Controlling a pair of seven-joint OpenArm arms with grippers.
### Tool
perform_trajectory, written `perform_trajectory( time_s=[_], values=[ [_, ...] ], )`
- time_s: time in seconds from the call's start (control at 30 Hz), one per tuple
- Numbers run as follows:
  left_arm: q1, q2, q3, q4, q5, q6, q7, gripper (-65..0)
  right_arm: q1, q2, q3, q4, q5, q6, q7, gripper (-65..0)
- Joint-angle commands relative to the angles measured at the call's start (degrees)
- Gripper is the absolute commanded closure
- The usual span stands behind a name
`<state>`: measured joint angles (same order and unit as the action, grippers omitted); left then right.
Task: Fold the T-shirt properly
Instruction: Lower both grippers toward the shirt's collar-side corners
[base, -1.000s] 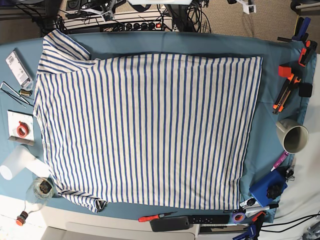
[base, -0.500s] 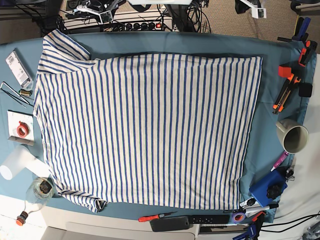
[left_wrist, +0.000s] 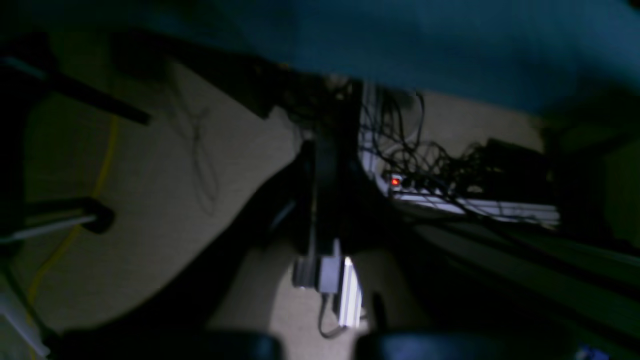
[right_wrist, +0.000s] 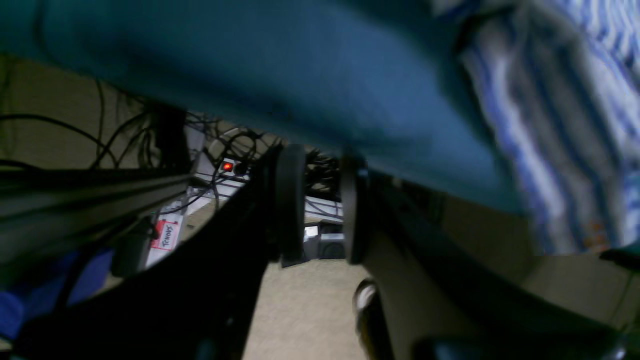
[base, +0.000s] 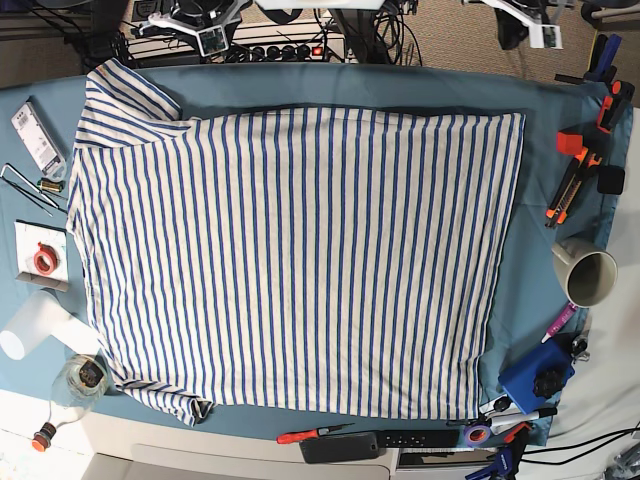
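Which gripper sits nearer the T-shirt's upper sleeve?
Right. The right gripper is just beyond the table's far edge by that sleeve; the left gripper is past the far edge toward the opposite end.

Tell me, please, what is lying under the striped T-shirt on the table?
Under the T-shirt lies the teal tablecloth, which shows as a border around it on all sides. Whether anything else lies beneath the shirt cannot be seen, because the fabric covers that area fully.

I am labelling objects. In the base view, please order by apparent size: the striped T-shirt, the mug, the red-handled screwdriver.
1. T-shirt, by far the largest.
2. Mug.
3. Red-handled screwdriver: about as long, but much thinner.
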<state>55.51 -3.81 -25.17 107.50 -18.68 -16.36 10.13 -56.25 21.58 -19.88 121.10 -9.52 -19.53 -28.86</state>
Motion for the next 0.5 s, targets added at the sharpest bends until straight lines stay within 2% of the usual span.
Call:
perform_trajectory(
  time_s=[0.0,0.23,0.33,0.47],
  values=[
    [1.0,-0.2,-0.7,1.5,-0.5,-0.2,-1.1,0.0,-0.9,0.3,0.1,2.1,-1.4,-0.2,0.5,-13.5],
    [1.0,-0.2,-2.5,5.4,-0.5,-0.2,-1.1,0.0,-0.9,0.3,0.1,7.9,-4.6,-0.3,-2.5,-13.5],
    [1.0,-0.2,-2.4,7.0,-0.5,-0.2,-1.1,0.0,-0.9,0.3,0.1,9.2,-9.9,-1.4,-2.7,-13.5],
    [1.0,-0.2,-2.4,8.6,-0.5,-0.2,-1.1,0.0,-0.9,0.3,0.1,9.4,-20.0,-1.8,-3.0,-13.5]
  ],
)
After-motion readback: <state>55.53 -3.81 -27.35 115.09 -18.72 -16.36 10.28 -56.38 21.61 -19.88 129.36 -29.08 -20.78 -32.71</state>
